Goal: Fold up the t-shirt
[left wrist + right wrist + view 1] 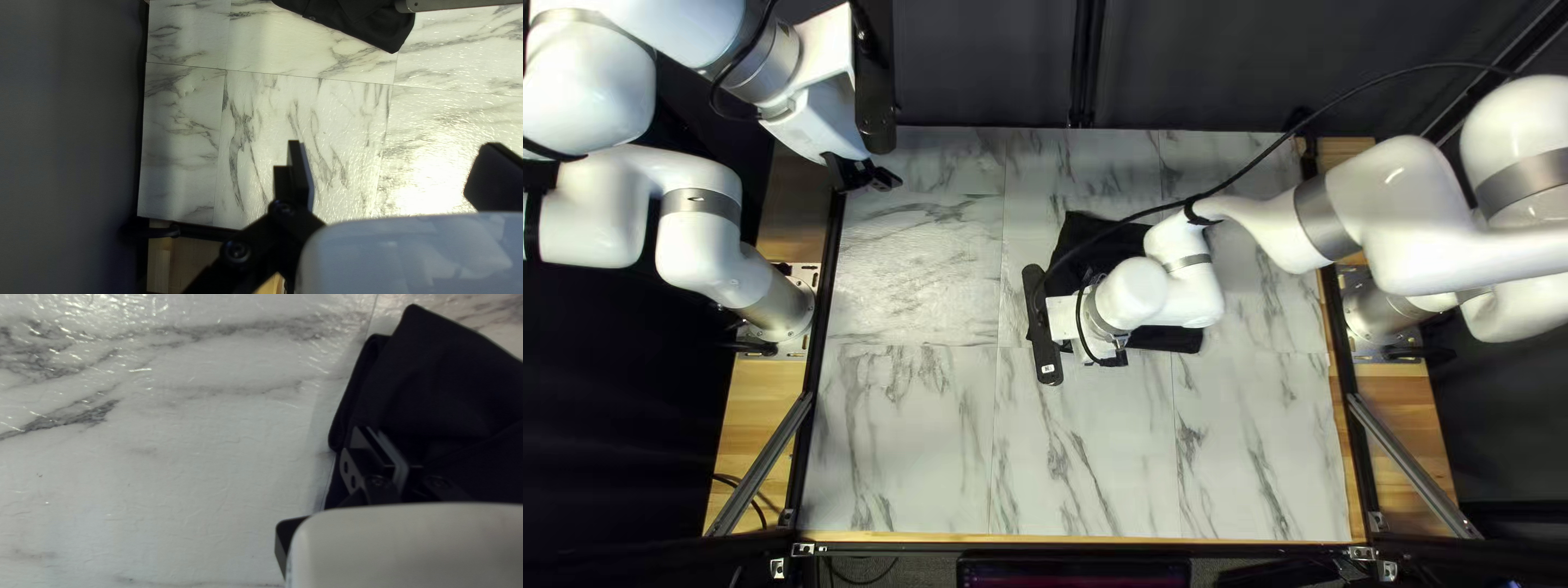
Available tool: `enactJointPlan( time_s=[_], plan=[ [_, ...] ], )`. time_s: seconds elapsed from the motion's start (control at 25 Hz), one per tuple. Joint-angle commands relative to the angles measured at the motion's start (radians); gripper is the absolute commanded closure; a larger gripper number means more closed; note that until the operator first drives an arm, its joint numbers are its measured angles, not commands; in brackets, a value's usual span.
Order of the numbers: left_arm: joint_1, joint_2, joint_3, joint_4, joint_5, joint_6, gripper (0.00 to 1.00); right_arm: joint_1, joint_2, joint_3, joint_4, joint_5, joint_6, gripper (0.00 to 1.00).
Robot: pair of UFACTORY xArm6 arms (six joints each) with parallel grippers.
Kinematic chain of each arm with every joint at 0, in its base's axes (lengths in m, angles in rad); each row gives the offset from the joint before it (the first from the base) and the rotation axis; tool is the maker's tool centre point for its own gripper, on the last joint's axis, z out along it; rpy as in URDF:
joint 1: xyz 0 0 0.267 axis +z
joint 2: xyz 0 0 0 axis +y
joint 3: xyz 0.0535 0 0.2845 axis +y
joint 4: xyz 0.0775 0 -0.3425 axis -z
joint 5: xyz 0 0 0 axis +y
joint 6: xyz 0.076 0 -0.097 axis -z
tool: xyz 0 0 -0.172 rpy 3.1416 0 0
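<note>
Left arm (697, 245) and right arm (1410, 212): glossy white housings, rounded at the elbows, with smooth tubular sections between. Silver-grey bands ring several joints. Each wrist carries a white angular bracket and a long, black, round-ended bar (875, 93); the right arm's bar (1042, 316) bears a small white label (1048, 369) near one end. Cabling: black, external. A short cable (717, 98) loops at the left wrist; a long cable (1339, 100) arcs along the right arm, secured by a black strap (1197, 213). Left gripper (888, 180): black links, round screw heads (237, 250), flat black fingers. Right gripper (1116, 357): black links, similar screws (377, 482).
</note>
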Motion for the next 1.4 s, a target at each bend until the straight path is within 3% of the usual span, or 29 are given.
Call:
enactJointPlan(
  time_s=[0.04,0.6,1.04,1.4],
  plan=[
    [0.000,0.000,0.000,0.000,0.000,0.000,0.00,0.007,-0.034,0.004,-0.031,0.033,0.028,1.00],
    [0.000,0.000,0.000,0.000,0.000,0.000,0.00,0.019,-0.273,0.052,-0.142,0.282,0.100,1.00],
    [0.000,0.000,0.000,0.000,0.000,0.000,0.00,0.030,-0.373,-0.002,-0.200,0.501,0.081,1.00],
    [0.000,0.000,0.000,0.000,0.000,0.000,0.00,0.146,-0.400,0.129,-0.208,0.571,0.168,1.00]
  ],
)
